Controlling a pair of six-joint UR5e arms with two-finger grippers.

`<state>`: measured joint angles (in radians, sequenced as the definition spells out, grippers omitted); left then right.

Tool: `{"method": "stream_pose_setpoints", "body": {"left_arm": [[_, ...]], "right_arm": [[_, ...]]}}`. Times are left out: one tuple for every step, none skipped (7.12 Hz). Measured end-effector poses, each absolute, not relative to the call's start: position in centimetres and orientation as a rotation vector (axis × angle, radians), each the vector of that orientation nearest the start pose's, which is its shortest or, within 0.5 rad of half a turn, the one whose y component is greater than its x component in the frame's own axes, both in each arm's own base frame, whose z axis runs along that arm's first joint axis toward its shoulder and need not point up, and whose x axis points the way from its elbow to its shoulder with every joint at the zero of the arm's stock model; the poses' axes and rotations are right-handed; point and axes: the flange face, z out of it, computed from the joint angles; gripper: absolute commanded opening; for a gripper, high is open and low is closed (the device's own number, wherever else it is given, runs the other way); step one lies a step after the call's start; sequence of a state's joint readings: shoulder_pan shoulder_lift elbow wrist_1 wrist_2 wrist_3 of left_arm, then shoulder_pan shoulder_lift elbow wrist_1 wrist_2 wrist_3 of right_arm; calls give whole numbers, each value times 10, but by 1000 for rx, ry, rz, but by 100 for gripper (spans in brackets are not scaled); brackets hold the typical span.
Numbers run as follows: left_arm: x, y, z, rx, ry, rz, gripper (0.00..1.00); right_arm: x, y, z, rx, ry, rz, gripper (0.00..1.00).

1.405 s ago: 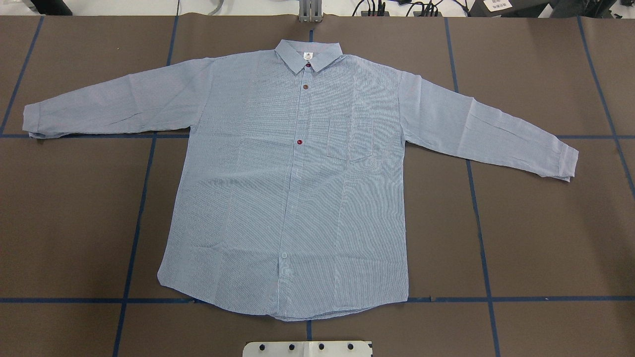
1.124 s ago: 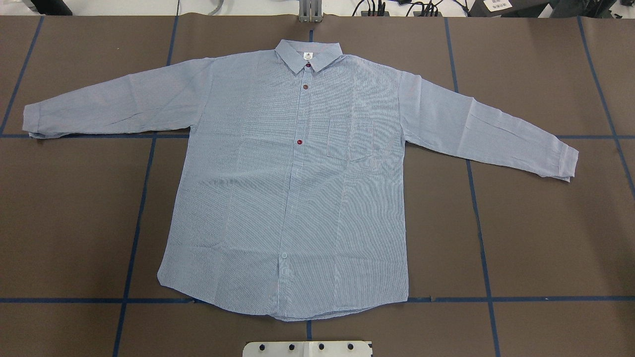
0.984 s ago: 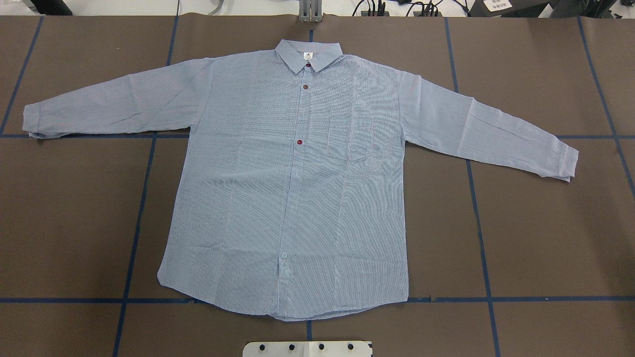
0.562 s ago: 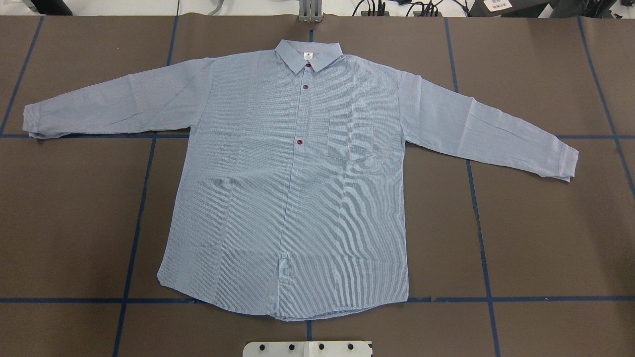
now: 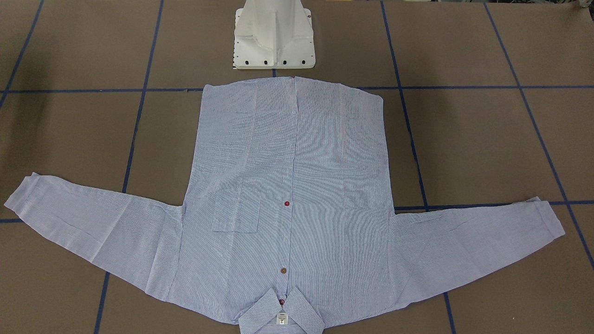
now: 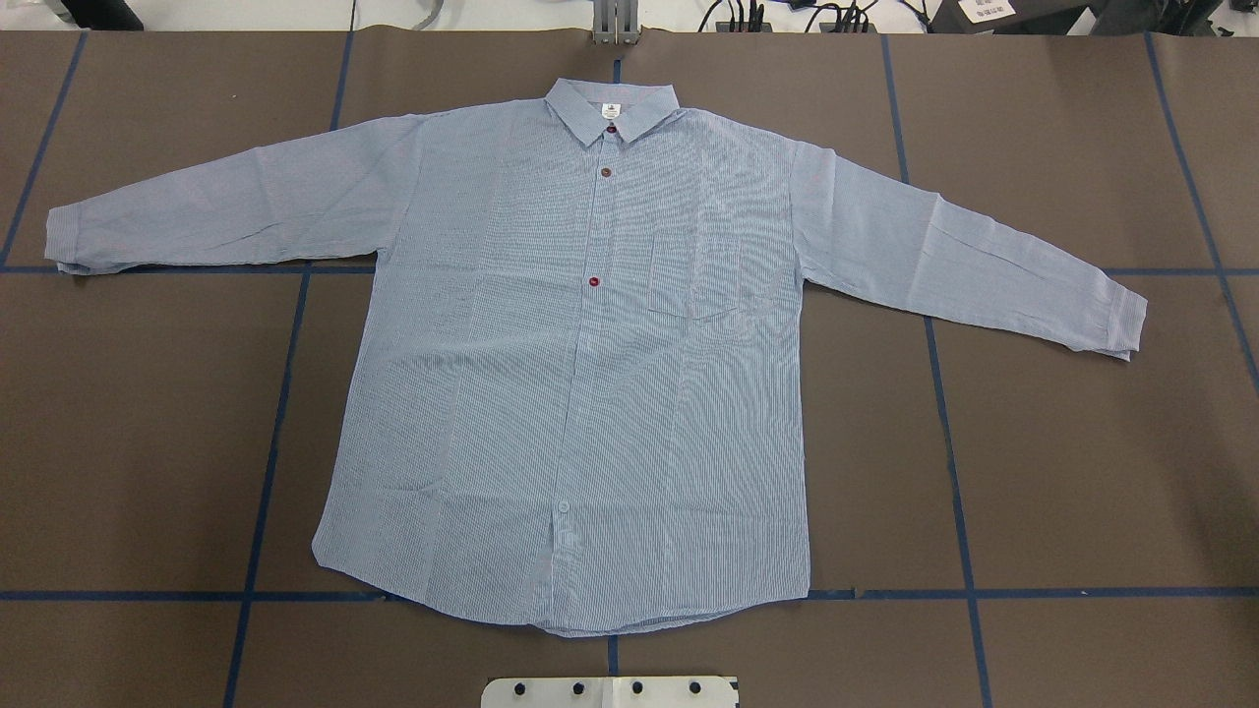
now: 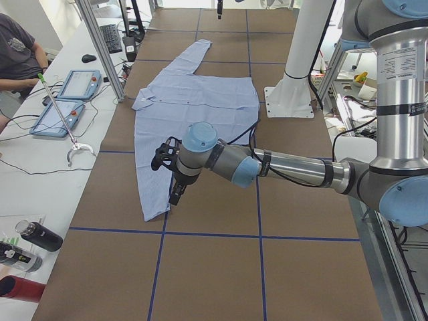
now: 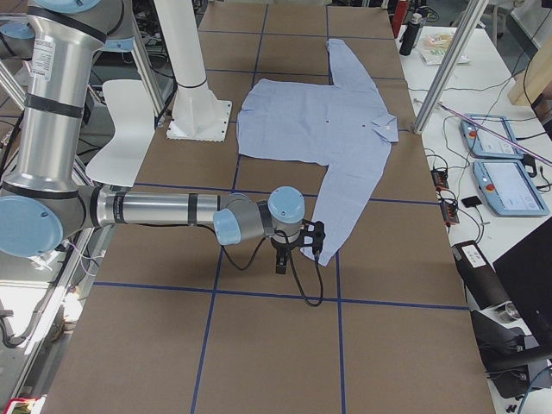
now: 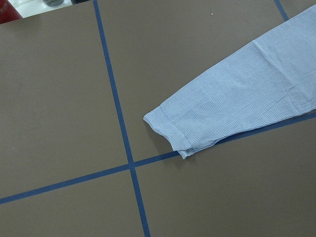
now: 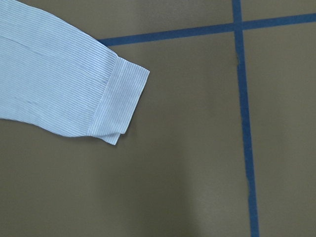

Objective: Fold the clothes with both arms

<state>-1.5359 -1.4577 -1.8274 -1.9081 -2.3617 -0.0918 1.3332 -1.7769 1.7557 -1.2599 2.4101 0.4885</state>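
Note:
The clothes are one light blue striped shirt point(image 6: 590, 393), spread flat and face up on the brown table, collar point(image 6: 612, 108) at the far side and both sleeves stretched outward. My left gripper point(image 7: 167, 175) hangs over the end of the near sleeve in the exterior left view; its wrist camera looks down on that cuff point(image 9: 170, 131). My right gripper point(image 8: 297, 246) hangs by the other sleeve's end, whose cuff point(image 10: 121, 98) shows in the right wrist view. Neither gripper appears in the overhead or front views, so I cannot tell whether they are open or shut.
Blue tape lines point(image 6: 285, 393) divide the table into squares. The white pedestal base point(image 5: 274, 41) stands just behind the shirt's hem. A side bench holds teach pendants point(image 7: 67, 100) and bottles point(image 7: 37, 235), with a seated person point(image 7: 17, 53) at it. A white chair point(image 8: 121, 129) stands behind the robot.

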Motion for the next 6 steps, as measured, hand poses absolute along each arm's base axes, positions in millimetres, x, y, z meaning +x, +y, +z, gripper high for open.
{"method": "stream_pose_setpoints", "body": {"left_arm": [[-44,-462,544,398,830,142,100],[-43,-461,543,397,844,146,100],[-43,-462,541,400,848,149,100],[-43,-462,540,404,847,151,100],[-43,-463,538,407,847,152,100],[-43,-464,537,410,846,153,100]], "right_arm": [[-61,-437,622,-51,-885,183,91],[-84,-452,626,-55,-897,256,88],[-108,-463,631,-59,-900,327,87],[-128,-468,635,-74,-901,382,87],[-139,-469,639,-87,-900,410,81],[-144,-469,645,-94,-899,422,79]]}}
